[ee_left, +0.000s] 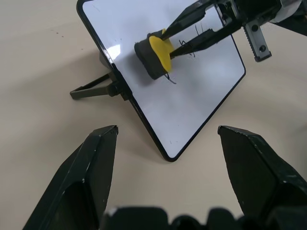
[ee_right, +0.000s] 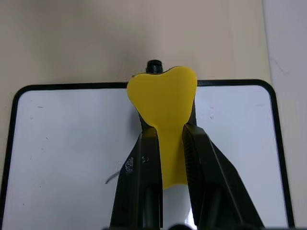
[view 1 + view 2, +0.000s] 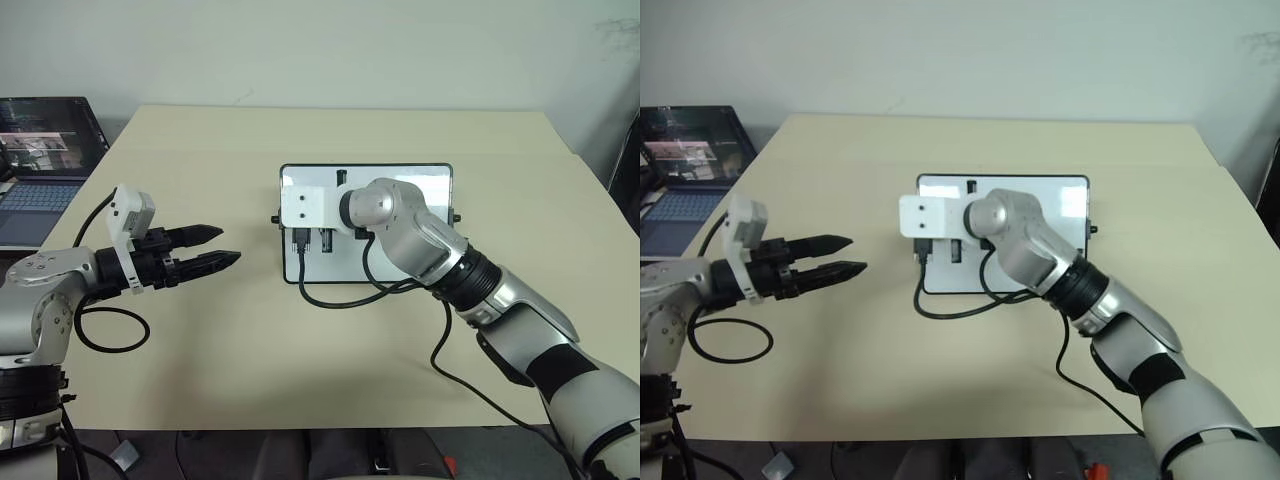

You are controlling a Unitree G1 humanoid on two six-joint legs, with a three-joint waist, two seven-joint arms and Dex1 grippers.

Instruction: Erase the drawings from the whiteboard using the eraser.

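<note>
The eraser (image 1: 160, 53) is pinched by the right gripper (image 2: 165, 139) — pressed against the whiteboard (image 1: 192, 110), beside the drawings (image 1: 189, 45). The left gripper (image 1: 165, 139) is held spread, apart.

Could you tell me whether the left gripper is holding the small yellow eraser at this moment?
No, the yellow eraser with its dark felt pad is clamped between the right gripper's black fingers against the glossy white black-framed whiteboard, while the left gripper hangs open and empty.

Beige table (image 3: 250, 370) stands against a plain pale wall (image 3: 320, 45). Open laptop (image 3: 40, 160) with lit screen sits on a surface beside the table's left edge. Lighting even.
</note>
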